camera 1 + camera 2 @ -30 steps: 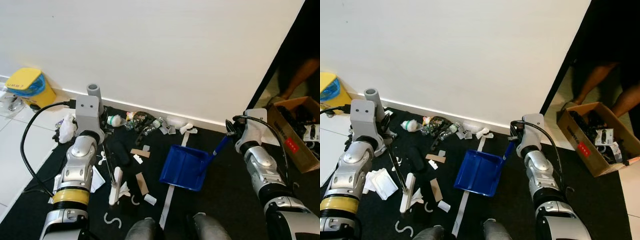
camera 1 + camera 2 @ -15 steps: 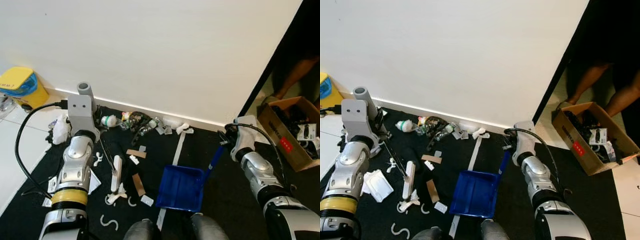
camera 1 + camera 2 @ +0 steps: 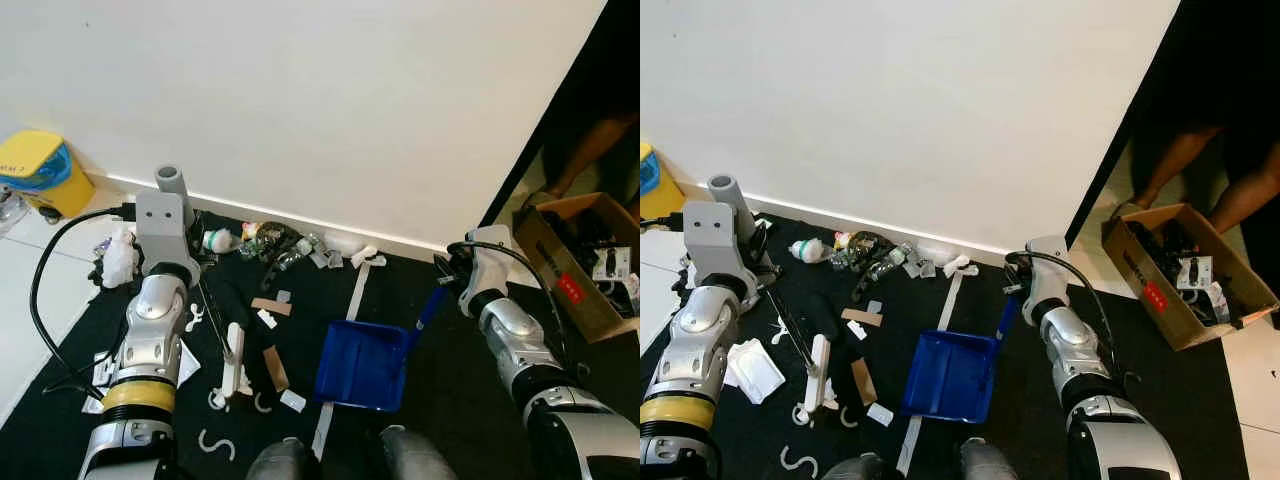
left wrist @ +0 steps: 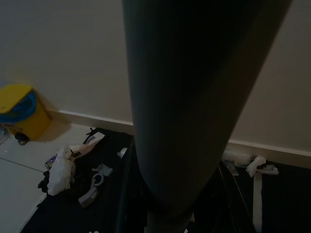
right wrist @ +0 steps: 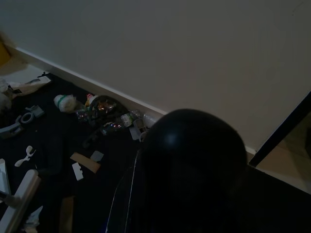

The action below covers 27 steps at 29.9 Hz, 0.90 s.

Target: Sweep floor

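My left gripper (image 3: 172,203) is shut on the grey broom handle (image 4: 184,121), which stands up past the wrist near the wall. A thin rod runs down from it to the white brush head (image 3: 235,362), lying on the black mat among scraps. My right gripper (image 3: 450,272) is shut on the blue dustpan's handle (image 3: 428,305); its dark end knob (image 5: 194,160) blocks much of the right wrist view. The blue dustpan (image 3: 360,350) rests flat on the mat just ahead of my feet, its mouth turned toward the brush. Litter (image 3: 272,243) is heaped along the skirting board.
Paper bits, a cardboard strip (image 3: 275,368) and white hooks (image 3: 225,440) lie scattered on the mat. A yellow bin (image 3: 35,178) stands far left. At right, an open cardboard box (image 3: 590,262) sits by a dark doorway, with a person's legs (image 3: 590,150) behind it.
The view has shifted slightly. The dustpan came back toward my feet and now lies over the white tape strip. The brush head has slid a little closer to the cardboard strip.
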Motion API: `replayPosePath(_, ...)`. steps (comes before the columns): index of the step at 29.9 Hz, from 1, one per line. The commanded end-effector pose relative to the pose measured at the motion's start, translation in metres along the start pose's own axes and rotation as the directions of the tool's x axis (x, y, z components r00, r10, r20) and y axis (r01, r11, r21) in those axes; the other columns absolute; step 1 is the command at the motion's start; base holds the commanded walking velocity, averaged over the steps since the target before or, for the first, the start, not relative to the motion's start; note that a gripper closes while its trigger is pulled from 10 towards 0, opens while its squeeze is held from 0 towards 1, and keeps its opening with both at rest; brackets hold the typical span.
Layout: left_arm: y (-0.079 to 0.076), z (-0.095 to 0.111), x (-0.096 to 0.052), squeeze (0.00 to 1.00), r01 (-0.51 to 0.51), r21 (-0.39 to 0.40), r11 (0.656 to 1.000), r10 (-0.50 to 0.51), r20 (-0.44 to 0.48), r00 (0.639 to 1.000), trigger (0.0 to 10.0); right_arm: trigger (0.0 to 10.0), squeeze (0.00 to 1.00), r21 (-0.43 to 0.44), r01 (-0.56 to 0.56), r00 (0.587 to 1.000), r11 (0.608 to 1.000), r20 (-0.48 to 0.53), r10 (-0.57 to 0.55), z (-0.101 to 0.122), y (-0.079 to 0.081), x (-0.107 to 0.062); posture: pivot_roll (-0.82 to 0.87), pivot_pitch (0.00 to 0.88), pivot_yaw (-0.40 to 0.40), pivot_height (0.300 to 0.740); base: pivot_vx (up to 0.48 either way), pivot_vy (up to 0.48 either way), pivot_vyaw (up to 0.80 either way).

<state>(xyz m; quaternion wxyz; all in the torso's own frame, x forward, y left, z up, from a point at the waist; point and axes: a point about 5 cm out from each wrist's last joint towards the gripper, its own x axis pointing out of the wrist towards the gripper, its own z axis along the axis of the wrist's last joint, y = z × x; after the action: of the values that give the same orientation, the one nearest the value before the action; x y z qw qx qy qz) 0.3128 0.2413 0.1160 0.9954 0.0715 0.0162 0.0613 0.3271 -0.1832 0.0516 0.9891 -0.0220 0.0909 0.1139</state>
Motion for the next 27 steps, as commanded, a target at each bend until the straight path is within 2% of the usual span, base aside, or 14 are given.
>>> replayPosePath(1,-0.0035,-0.0017,-0.0014,0.00,0.005,-0.018,1.000,-0.005,-0.005,1.000,10.0,10.0,0.00,0.033,0.020,0.999,0.999,0.035,-0.021,0.0052,-0.0010,0.0020,0.06,0.081,-0.022,0.740,0.000,0.000,0.00)
replayPosePath(12,-0.0111,-0.0033,-0.0018,0.00,0.000,-0.010,1.000,0.000,-0.007,1.000,10.0,10.0,0.00,0.068,0.049,0.998,0.996,0.031,-0.051,0.0022,-0.0044,-0.0003,0.06,0.085,-0.022,0.740,0.000,0.000,0.00)
replayPosePath(27,-0.0126,-0.0003,0.0004,0.00,0.005,-0.015,1.000,-0.005,-0.001,1.000,10.0,10.0,0.00,0.101,0.064,0.997,0.993,0.025,-0.067,0.0010,-0.0045,-0.0001,0.06,0.097,-0.025,0.740,0.000,0.000,0.00)
